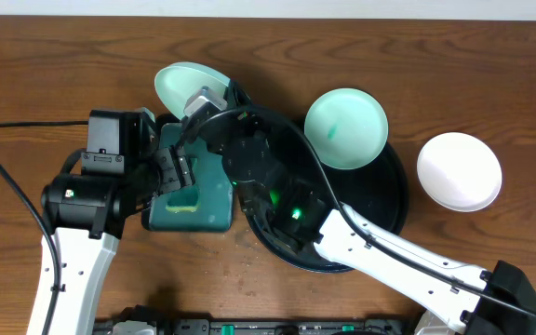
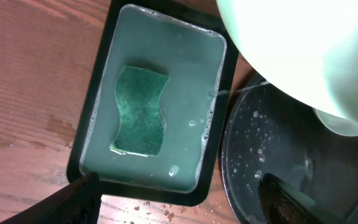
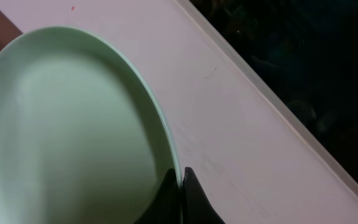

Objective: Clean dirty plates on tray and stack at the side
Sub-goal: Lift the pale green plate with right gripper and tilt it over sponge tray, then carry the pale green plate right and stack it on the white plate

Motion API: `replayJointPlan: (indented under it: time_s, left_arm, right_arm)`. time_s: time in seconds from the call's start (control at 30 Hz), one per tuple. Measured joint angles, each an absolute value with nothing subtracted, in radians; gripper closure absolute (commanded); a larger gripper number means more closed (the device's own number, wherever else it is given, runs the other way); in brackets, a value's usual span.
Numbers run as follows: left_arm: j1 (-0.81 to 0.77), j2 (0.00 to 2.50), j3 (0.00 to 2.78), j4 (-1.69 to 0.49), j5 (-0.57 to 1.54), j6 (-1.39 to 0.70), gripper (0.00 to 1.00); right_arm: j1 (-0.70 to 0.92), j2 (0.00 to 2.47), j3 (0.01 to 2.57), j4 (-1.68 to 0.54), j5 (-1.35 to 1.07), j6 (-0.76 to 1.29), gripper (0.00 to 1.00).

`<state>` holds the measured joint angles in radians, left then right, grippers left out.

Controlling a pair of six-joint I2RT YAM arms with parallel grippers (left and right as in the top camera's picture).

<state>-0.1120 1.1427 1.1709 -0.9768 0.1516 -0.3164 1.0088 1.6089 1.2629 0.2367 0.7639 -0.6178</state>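
Nearest, tray (image 1: 391, 207) on table (image 1: 45, 56), left jaws wide open, empty, over sponge (image 2: 140, 112) in small liquid tray (image 2: 93, 93), beyond it right jaws clamped on rim of tilted plate (image 1: 180, 82), second plate (image 1: 345, 128) on tray's far edge, third plate (image 1: 459, 171) on table, right

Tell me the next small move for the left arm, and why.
Probably keep the left gripper still above the sponge. Its jaws stand open and empty above the rectangular tray, where the sponge lies in teal liquid, while the right gripper is shut on the rim of a teal-tinted plate held nearby, soon to be released.
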Motion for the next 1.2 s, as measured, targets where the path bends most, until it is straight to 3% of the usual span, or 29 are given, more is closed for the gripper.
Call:
replayJointPlan:
  time_s: [0.17,0.37,0.63,0.73,0.87,1.0,1.2]
  left_arm:
    - [-0.112,1.143,1.171,-0.977,0.152,-0.316,0.19]
    - [-0.112,1.143,1.171,-0.978,0.152,-0.316,0.19]
    - [-0.112,1.143,1.171,-0.977,0.152,-0.316,0.18]
    - [-0.112,1.143,1.171,-0.977,0.152,-0.316,0.19]
    - [-0.112,1.143,1.171,-0.977,0.152,-0.316,0.18]
    - [-0.112,1.143,1.171,-0.977,0.152,-0.316,0.19]
    - [-0.112,1.143,1.171,-0.976,0.152,-0.316,0.19]
  right_arm:
    - [0.972,1.609,1.263,0.183,0.764,-0.482,0.99]
    - [0.815,1.609,1.267,-0.146,0.689,-0.037,0.99]
    - [0.427,1.599,1.266,-0.402,0.024,0.414,0.99]
    - [0.244,1.565,1.266,-0.489,-0.185,0.484,0.99]
    - [-0.032,1.508,1.268,-0.659,-0.285,0.533,0.99]
    - [-0.295,1.504,1.268,-0.847,-0.222,0.556,0.99]
    - [-0.519,1.551,1.254,-0.916,-0.090,0.547,0.99]
